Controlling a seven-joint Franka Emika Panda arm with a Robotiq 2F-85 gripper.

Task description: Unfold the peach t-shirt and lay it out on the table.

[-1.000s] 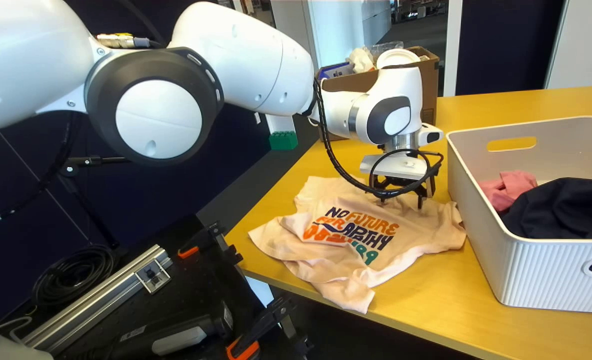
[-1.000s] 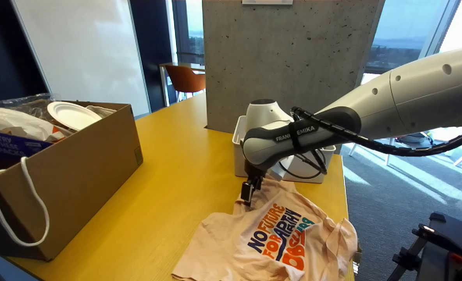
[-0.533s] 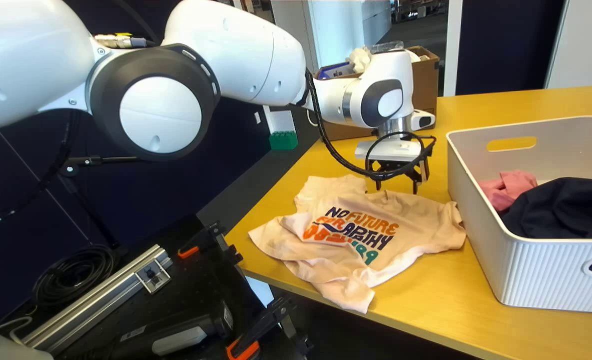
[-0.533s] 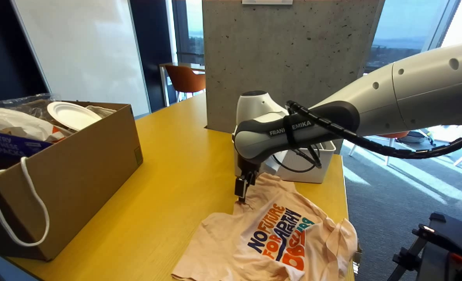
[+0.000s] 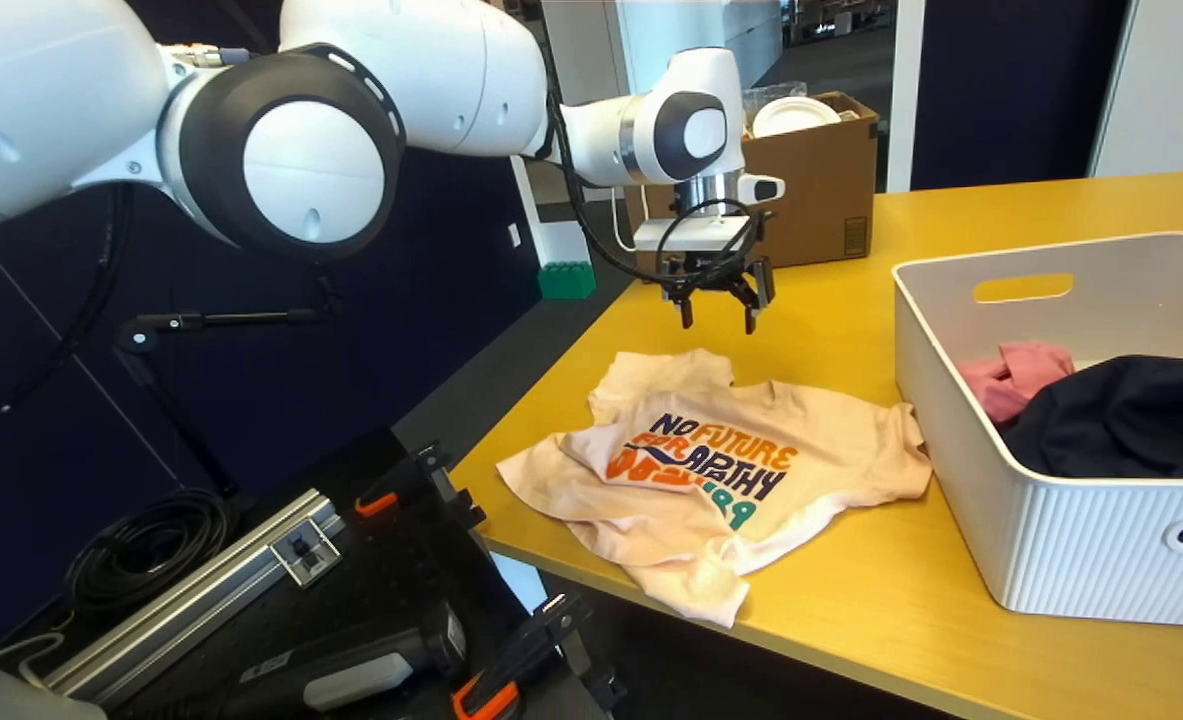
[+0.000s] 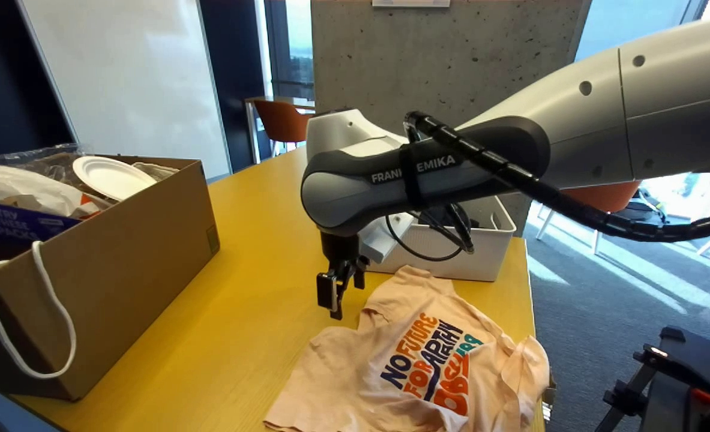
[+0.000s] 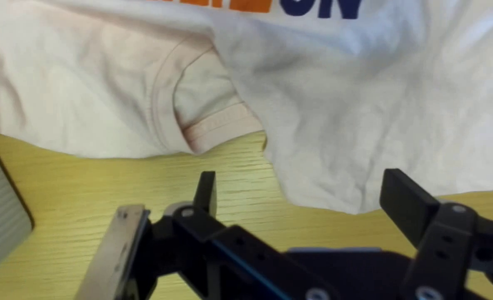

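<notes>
The peach t-shirt (image 5: pixel 841 430) lies print side up on the yellow table (image 5: pixel 831 345), partly spread. Wrinkles and a fold run through its side nearer the front edge, covering part of the lettering, and one corner reaches that edge. In an exterior view the shirt (image 6: pixel 342 384) runs out of the bottom of the picture. My gripper (image 5: pixel 719 325) hangs in the air beyond the shirt's neck side, fingers down. In the wrist view the gripper (image 7: pixel 298 175) is wide open with nothing between its fingers; the neck band (image 7: pixel 165 100) shows ahead of it.
A white ribbed bin (image 5: pixel 1101 560) with a pink garment (image 5: pixel 1016 375) and a black garment (image 5: pixel 1131 415) stands close beside one sleeve. A filled cardboard box (image 6: pixel 138 270) stands on the table, on the shirt's other side. Clamps (image 5: pixel 541 640) sit by the table's front edge.
My gripper has lifted from over the shirt's neck and moved away from the bin, toward the cardboard box's side. The jaws stay open. The shirt has barely moved, if at all.
</notes>
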